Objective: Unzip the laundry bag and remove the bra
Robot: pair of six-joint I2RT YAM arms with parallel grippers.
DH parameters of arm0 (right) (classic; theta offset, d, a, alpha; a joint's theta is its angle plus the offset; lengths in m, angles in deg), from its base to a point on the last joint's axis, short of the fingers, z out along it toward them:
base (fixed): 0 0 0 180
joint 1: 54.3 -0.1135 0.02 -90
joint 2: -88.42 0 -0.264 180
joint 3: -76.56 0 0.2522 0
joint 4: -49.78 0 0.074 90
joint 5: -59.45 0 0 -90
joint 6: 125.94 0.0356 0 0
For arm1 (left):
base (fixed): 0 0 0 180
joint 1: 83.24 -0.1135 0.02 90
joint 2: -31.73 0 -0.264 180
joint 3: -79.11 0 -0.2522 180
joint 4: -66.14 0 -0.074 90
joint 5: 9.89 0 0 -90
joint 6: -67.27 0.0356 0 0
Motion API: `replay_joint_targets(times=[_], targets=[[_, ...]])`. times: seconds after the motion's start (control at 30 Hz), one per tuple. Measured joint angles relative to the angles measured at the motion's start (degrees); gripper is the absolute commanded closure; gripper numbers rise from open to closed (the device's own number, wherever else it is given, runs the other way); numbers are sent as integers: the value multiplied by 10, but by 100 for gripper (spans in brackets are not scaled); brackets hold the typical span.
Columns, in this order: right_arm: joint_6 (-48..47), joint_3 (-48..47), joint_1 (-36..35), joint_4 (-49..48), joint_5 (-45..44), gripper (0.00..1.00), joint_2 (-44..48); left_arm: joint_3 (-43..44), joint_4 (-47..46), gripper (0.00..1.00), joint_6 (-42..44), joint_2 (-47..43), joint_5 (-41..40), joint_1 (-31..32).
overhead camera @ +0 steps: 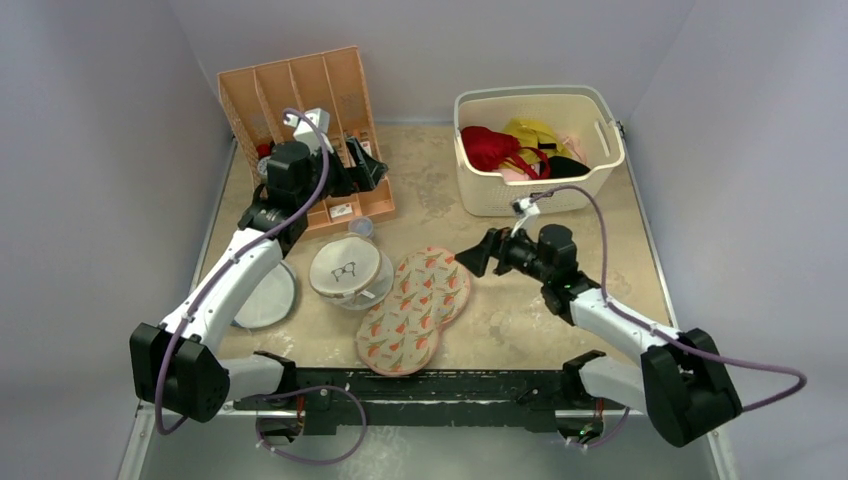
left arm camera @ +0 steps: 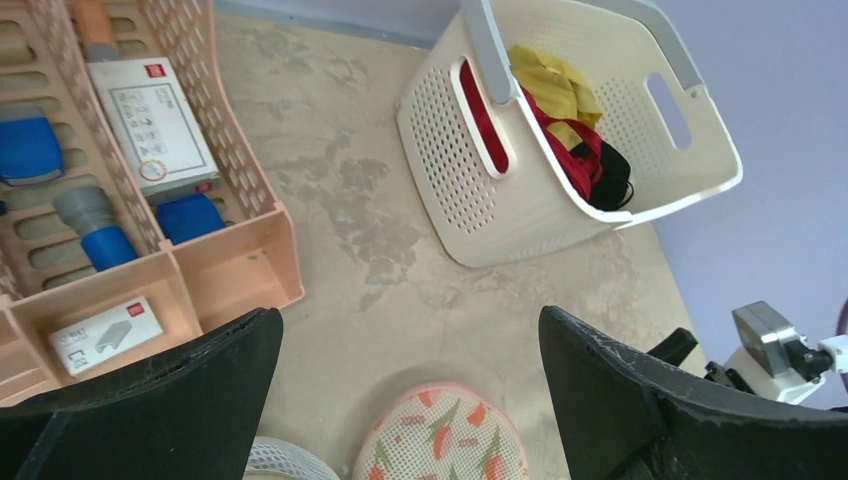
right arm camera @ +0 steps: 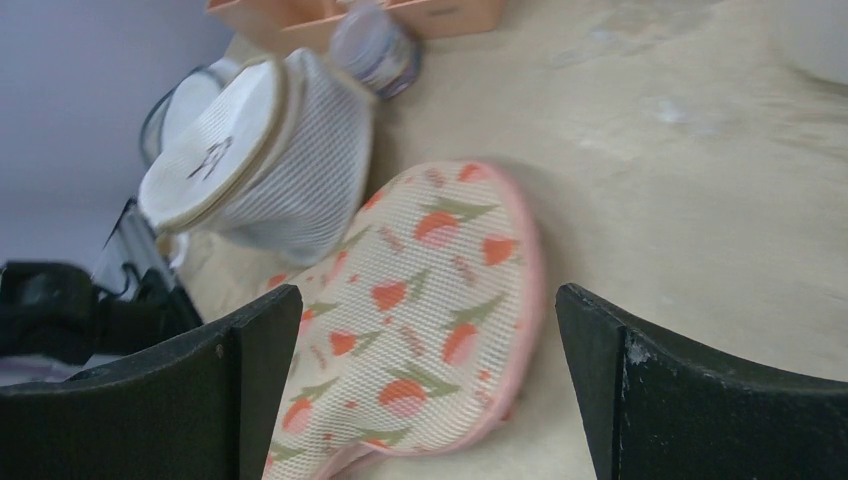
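Observation:
The laundry bag (overhead camera: 415,308) lies flat and closed on the table near the front middle, cream with red-orange flowers and a pink rim. Its far end shows in the left wrist view (left arm camera: 440,435) and in the right wrist view (right arm camera: 420,300). My right gripper (overhead camera: 477,256) is open just right of the bag's far end, which lies below and between the jaws (right arm camera: 428,295). My left gripper (overhead camera: 370,172) is open and empty over the organizer's right edge, well behind the bag (left arm camera: 408,318). The bra is in the white basket.
A round white mesh bag with a glasses drawing (overhead camera: 348,272) touches the laundry bag's left side, with a small clear cup (overhead camera: 362,228) behind it. A white mesh disc (overhead camera: 268,295) lies far left. An orange organizer (overhead camera: 300,100) stands back left. A white basket (overhead camera: 540,95) holds red, yellow and black garments.

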Motion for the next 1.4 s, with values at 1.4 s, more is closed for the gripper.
replay_joint_targets(times=[1.4], targets=[[-5, -43, -205, 32, -145, 7, -34, 8, 2, 0, 13, 4, -24, 57]])
